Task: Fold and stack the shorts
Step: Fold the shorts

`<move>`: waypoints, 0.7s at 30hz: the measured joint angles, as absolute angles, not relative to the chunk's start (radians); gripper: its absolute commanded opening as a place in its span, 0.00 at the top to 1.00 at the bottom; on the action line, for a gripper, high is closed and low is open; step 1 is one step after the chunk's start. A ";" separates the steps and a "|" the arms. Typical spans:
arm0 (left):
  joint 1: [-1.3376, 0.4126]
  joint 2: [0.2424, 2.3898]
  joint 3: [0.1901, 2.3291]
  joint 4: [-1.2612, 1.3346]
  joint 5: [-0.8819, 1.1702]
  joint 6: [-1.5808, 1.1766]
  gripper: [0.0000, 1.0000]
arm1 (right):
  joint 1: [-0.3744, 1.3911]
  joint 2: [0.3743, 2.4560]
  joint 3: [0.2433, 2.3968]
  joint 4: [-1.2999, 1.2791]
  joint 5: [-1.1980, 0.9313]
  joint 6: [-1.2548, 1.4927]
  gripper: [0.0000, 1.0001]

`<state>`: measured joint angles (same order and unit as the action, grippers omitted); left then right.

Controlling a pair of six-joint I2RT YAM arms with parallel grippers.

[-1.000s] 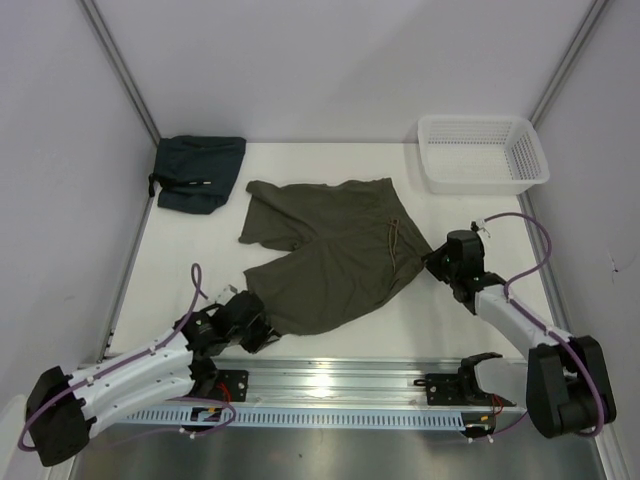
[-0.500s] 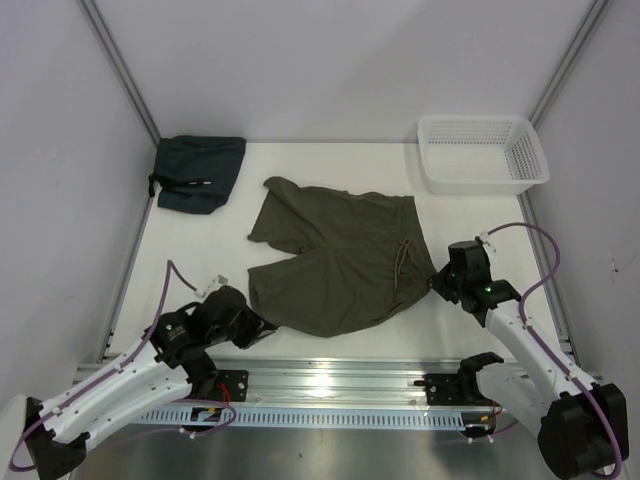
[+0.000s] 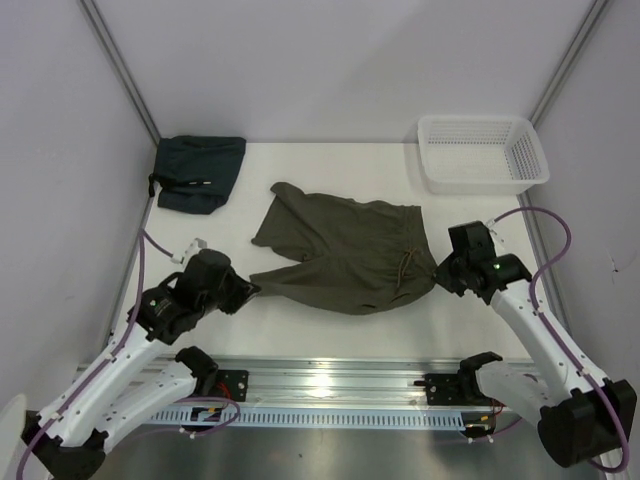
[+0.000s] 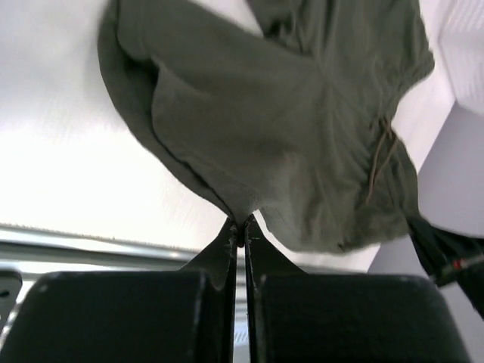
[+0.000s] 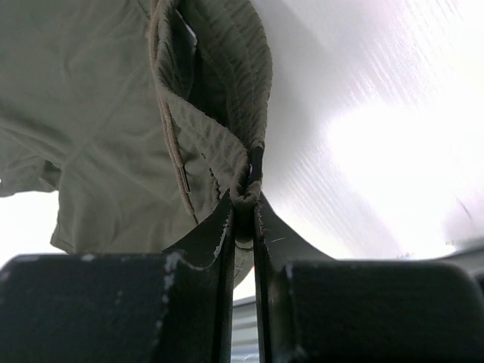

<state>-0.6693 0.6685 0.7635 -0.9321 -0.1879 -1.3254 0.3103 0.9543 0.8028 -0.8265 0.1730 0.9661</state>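
The olive-green shorts (image 3: 340,250) hang stretched between my two grippers above the white table, with the brownish drawstring (image 3: 405,262) near the right end. My left gripper (image 3: 250,288) is shut on a leg hem corner of the shorts (image 4: 287,128) at the left. My right gripper (image 3: 438,270) is shut on the ribbed waistband (image 5: 227,151) at the right. In the left wrist view my left gripper (image 4: 243,224) pinches a cloth point. In the right wrist view my right gripper (image 5: 243,200) clamps the waistband edge, with the drawstring (image 5: 168,128) hanging beside it.
A folded dark blue-grey garment (image 3: 198,172) lies at the back left of the table. A white plastic basket (image 3: 483,152) stands at the back right. A metal rail (image 3: 330,385) runs along the near edge. Grey walls close in both sides.
Both grippers have risen and carried the shorts up. The left gripper moved left and away from the rail; the cloth is now pulled taut and its near part is off the table.
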 measured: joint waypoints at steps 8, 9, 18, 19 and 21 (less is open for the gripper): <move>-0.456 0.827 0.854 -0.842 -0.134 -1.161 1.00 | 0.302 1.050 0.952 -0.931 0.175 1.029 1.00; -0.438 0.852 0.872 -0.827 -0.125 -1.143 1.00 | 0.297 1.050 0.964 -0.935 0.175 1.039 1.00; -0.295 1.009 0.992 -0.704 -0.074 -1.034 1.00 | 0.246 1.139 1.068 -0.927 0.171 1.098 1.00; -0.284 1.018 0.994 -0.689 -0.069 -1.027 1.00 | 0.244 1.157 1.077 -0.921 0.172 1.100 1.00; -0.270 1.045 1.004 -0.666 -0.063 -1.015 1.00 | 0.241 1.196 1.094 -0.909 0.172 1.107 1.00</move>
